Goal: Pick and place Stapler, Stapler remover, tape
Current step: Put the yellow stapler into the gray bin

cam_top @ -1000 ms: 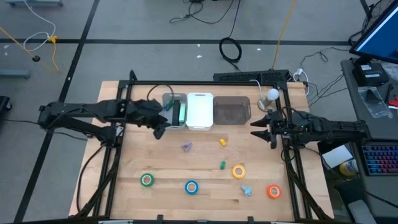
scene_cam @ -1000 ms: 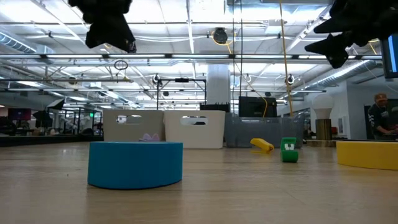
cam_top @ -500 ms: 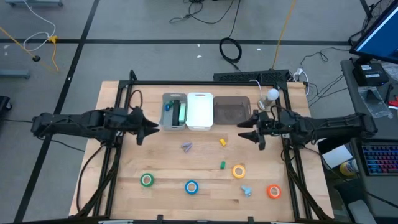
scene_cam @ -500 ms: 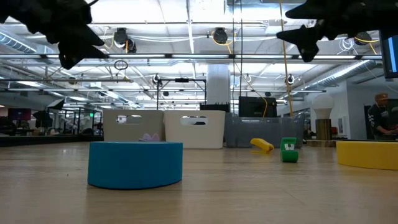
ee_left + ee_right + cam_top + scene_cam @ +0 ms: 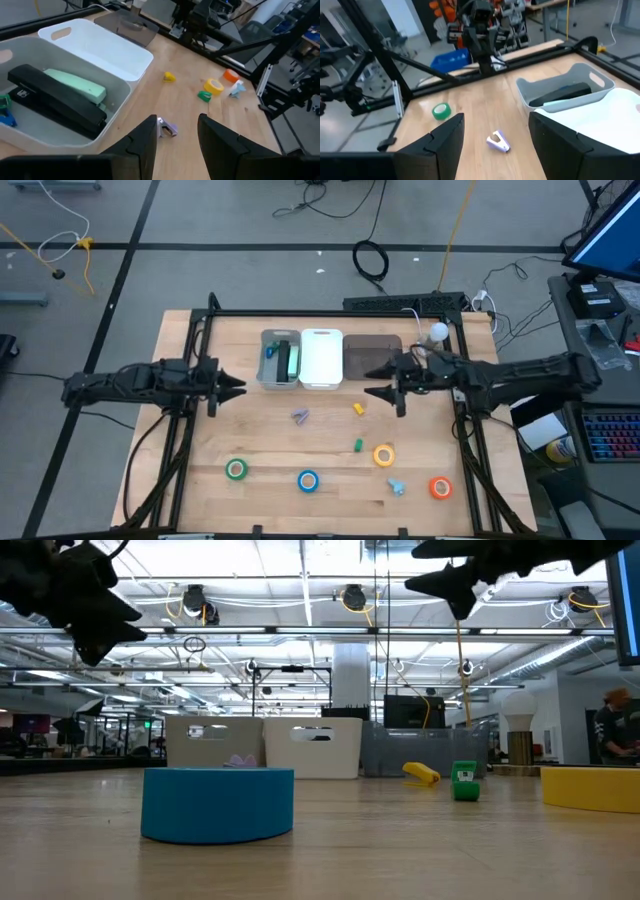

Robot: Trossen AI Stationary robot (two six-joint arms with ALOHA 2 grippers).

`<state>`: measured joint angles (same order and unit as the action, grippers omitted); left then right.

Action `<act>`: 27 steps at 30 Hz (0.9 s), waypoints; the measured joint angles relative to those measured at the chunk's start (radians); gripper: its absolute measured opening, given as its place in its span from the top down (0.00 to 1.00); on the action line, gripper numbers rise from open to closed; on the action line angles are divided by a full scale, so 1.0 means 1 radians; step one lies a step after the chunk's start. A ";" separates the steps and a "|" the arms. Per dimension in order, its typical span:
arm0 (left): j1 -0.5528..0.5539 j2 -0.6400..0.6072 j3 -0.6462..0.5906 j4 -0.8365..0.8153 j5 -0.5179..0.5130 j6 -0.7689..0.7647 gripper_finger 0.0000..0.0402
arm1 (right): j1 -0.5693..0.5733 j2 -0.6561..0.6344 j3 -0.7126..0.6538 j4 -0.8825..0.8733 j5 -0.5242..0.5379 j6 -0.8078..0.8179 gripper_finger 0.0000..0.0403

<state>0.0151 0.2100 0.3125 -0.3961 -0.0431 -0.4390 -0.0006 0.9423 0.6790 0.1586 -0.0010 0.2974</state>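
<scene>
Our left gripper, fingers apart and empty, hangs nearest the purple stapler remover (image 5: 300, 417), lying on the table ahead and below it; our right gripper waits open, opposite.

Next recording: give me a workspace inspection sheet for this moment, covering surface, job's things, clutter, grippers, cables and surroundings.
Surface: wooden table, black frame.
Job's things: black stapler in the grey bin; lilac staple remover on the wood; green tape, blue tape, yellow tape and orange tape along the near edge.
Clutter: small yellow piece, green piece, pale blue piece; white bin, dark bin.
Grippers: left gripper and right gripper open, empty, raised.
Cables: coiled on the floor.
Surroundings: person far back.
</scene>
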 joint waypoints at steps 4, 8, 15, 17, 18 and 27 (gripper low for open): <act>0.000 -0.057 -0.028 -0.009 0.000 0.031 0.65 | 0.019 0.072 0.053 -0.020 0.004 0.008 0.47; 0.000 -0.114 -0.041 -0.034 0.000 0.046 0.65 | 0.046 0.146 0.085 -0.053 0.046 0.069 0.47; 0.000 -0.191 -0.041 -0.105 0.000 0.069 0.65 | 0.073 0.261 0.134 -0.166 0.083 0.159 0.47; 0.000 -0.206 -0.041 -0.114 0.000 0.067 0.65 | 0.075 0.285 0.142 -0.183 0.082 0.186 0.47; 0.000 -0.206 -0.041 -0.115 -0.001 0.067 0.65 | 0.075 0.298 0.149 -0.206 0.083 0.200 0.47; 0.000 -0.205 -0.041 -0.134 -0.010 0.070 0.65 | 0.075 0.409 0.237 -0.416 0.082 0.292 0.47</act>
<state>0.0151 0.0051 0.2710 -0.5304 -0.0528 -0.3687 0.0742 1.3516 0.9156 -0.2578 0.0814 0.5894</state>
